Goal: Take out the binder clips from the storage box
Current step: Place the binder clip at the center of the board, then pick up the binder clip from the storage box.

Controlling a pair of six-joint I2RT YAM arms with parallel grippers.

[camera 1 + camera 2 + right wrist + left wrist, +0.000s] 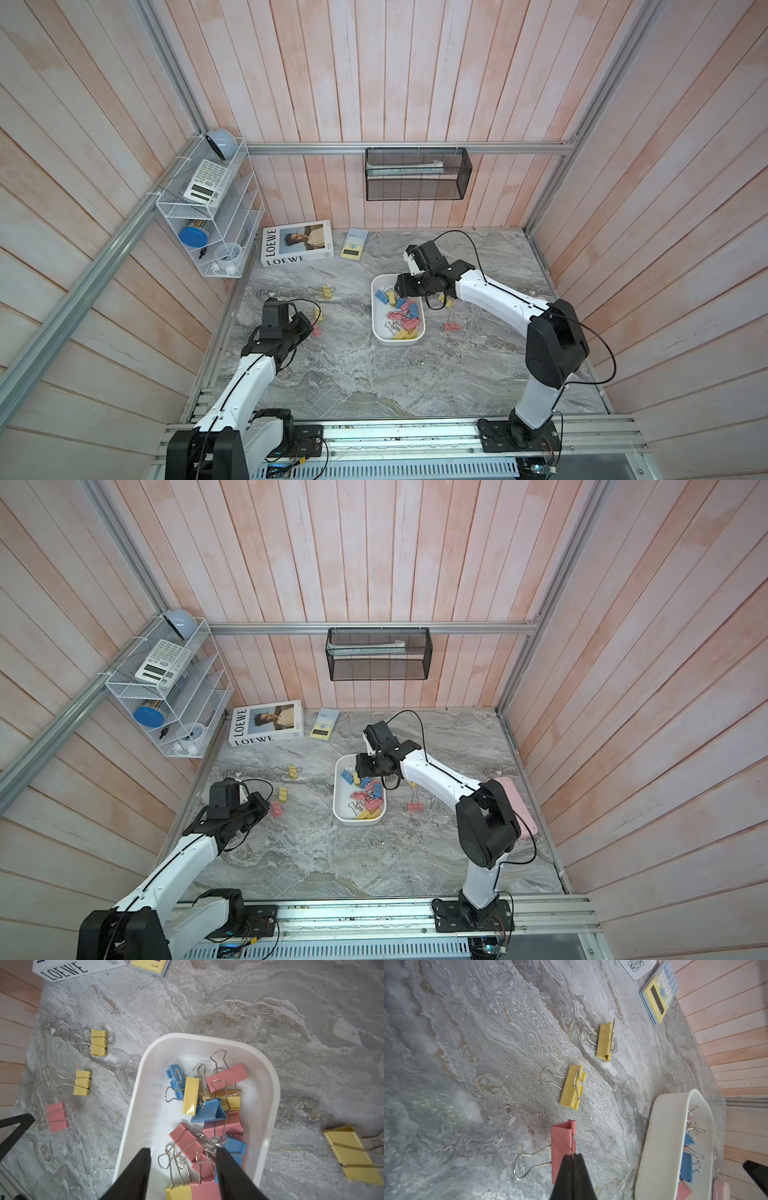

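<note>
Right hand (182, 1150) open, straddling pink binder clips (186, 1141) inside the storage box (207, 1036); well to its left on the surface (467, 1064), left hand (572, 1156) closed on a pink clip (562, 1142).

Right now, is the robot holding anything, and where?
The left gripper pinches a pink clip by its wire handle. The right gripper holds nothing yet.

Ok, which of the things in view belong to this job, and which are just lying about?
Job: box; clips in it; loose clips; pink clip in the left claw; right claw over the box.
Lying about: book; yellow calculator; wire rack; mesh basket.
</note>
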